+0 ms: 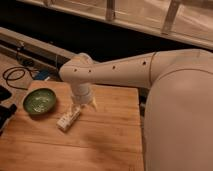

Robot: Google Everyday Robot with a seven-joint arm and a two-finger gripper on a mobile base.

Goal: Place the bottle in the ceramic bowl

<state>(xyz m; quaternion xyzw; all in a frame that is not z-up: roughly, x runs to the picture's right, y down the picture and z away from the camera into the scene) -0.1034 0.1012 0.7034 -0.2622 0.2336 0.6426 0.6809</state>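
The step in hand is the pick-up: the bottle [68, 119] is not yet grasped. It lies on its side on the wooden table [111, 131], slanted, just to the right of the ceramic bowl [40, 101] but apart from it. The bowl stands empty near the left edge of the table. The gripper [83, 106] hangs from the white arm directly over the upper right end of the bottle, and its jaws look spread, with nothing between them. Whether they touch the bottle I cannot tell.

In my judgement, the next move calls for the jaws to come down around the body of the bottle, across its narrow width, and then close. After that, only a short lift and a carry to the left above the bowl is needed.
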